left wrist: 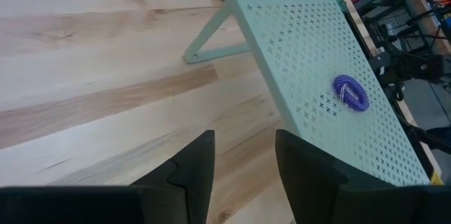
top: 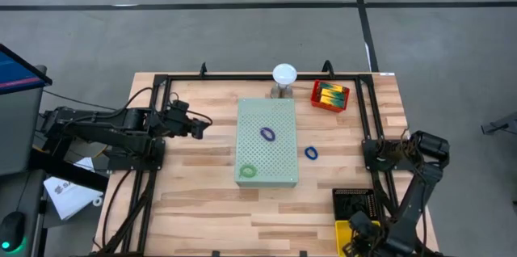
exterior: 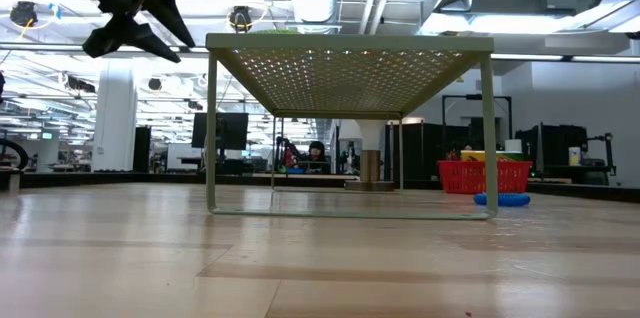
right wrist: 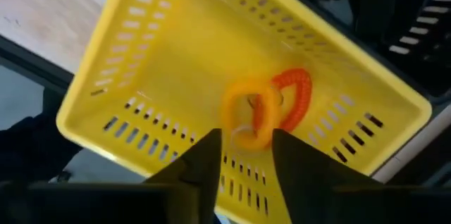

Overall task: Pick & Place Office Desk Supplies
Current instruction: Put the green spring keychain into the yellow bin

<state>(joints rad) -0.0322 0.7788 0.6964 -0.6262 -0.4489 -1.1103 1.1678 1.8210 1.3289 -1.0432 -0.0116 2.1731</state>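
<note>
My right gripper (right wrist: 243, 150) points down into a yellow basket (right wrist: 162, 48) at the table's near right corner (top: 347, 231), fingers apart. A yellow-orange loop (right wrist: 248, 115) is falling into the basket, and an orange loop (right wrist: 296, 97) lies on the basket's floor just past the fingertips. A purple loop (top: 267, 133) and a green loop (top: 248, 171) lie on top of the pale-green perforated board (top: 279, 156). A blue loop (top: 311, 153) rests on the table to the board's right. My left gripper (left wrist: 243, 171) hangs open above the table left of the board (top: 198, 125). My right gripper's fingertips (right wrist: 211, 143) stand on either side of the yellow-orange loop's near end (right wrist: 243, 138), coming from above. Whether they touch it I cannot tell. The loop is falling towards the basket's floor.
A red basket (top: 330, 95) with yellow-green contents stands at the far right, a white dome on a stand (top: 284, 75) behind the board. A black basket (top: 355, 200) sits next to the yellow one. Black frame rails (top: 161, 111) border the table. Bare wood lies between board and left arm.
</note>
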